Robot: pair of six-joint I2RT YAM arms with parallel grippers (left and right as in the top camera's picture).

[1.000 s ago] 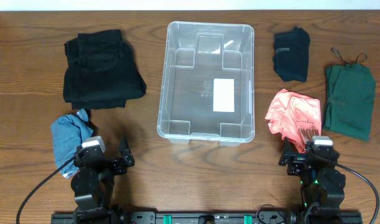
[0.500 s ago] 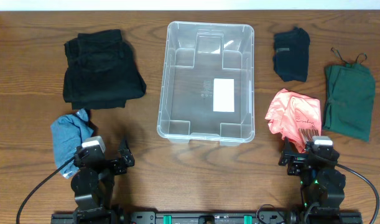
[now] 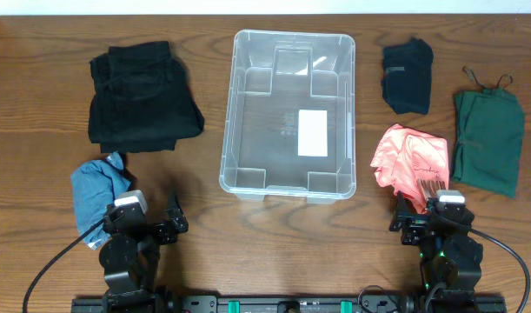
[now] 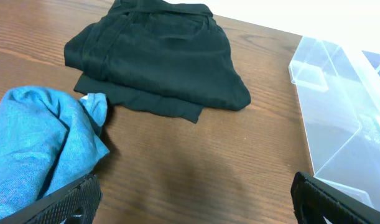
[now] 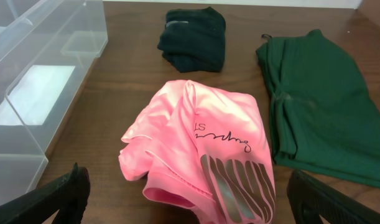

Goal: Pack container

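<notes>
The clear plastic container (image 3: 287, 113) with a white label stands empty at the table's middle; its side shows in the left wrist view (image 4: 345, 112) and the right wrist view (image 5: 34, 81). My left gripper (image 3: 152, 228) is open and empty at the front left, beside a crumpled blue cloth (image 3: 98, 187) (image 4: 34, 143). Folded black trousers (image 3: 142, 96) (image 4: 158, 56) lie beyond it. My right gripper (image 3: 426, 219) is open and empty at the front right, just before a pink garment (image 3: 411, 161) (image 5: 202, 143).
A small folded black garment (image 3: 408, 76) (image 5: 193, 37) lies right of the container at the back. A dark green top (image 3: 488, 139) (image 5: 320, 99) lies at the far right. Bare wooden table (image 3: 282, 243) lies between the two arms.
</notes>
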